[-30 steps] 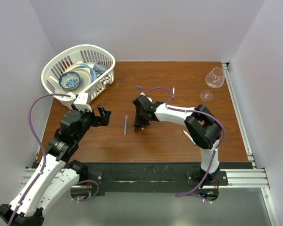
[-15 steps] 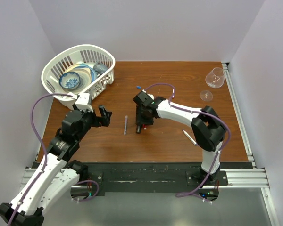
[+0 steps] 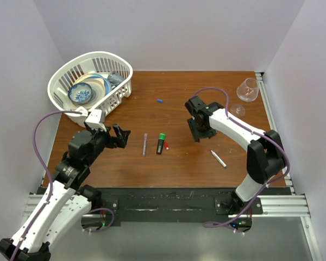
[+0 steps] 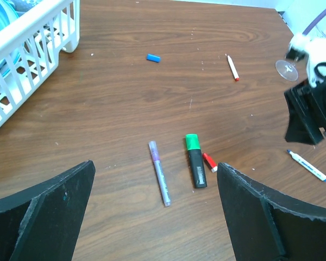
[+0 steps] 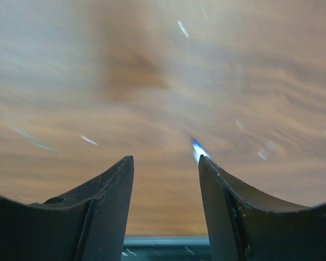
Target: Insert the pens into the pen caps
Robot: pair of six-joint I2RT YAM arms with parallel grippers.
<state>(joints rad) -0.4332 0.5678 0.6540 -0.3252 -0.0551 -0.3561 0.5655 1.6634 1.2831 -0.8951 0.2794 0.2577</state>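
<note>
A stubby black marker with a green end [image 3: 161, 143] lies mid-table, with a red cap [image 3: 166, 145] touching its right side. A thin purple pen [image 3: 144, 144] lies to its left. A blue cap [image 3: 160, 100] sits farther back. A white pen with a blue tip [image 3: 218, 159] lies at the right front. The left wrist view shows the marker [image 4: 195, 167], red cap [image 4: 209, 162], purple pen [image 4: 159, 173], blue cap [image 4: 153, 57] and a white pen with a red tip [image 4: 232, 67]. My left gripper [image 3: 121, 136] is open and empty, left of the purple pen. My right gripper [image 3: 197, 132] is open and empty, low over bare wood right of the marker.
A white dish basket [image 3: 70, 73] holding bowls stands at the back left. A wine glass [image 3: 248, 89] stands upright at the back right. The right wrist view is blurred and shows only wood and the blue pen tip [image 5: 197, 149].
My right gripper has pulled away from the marker, to the right and a little back. The marker and red cap now lie uncovered. My left arm has barely moved.
</note>
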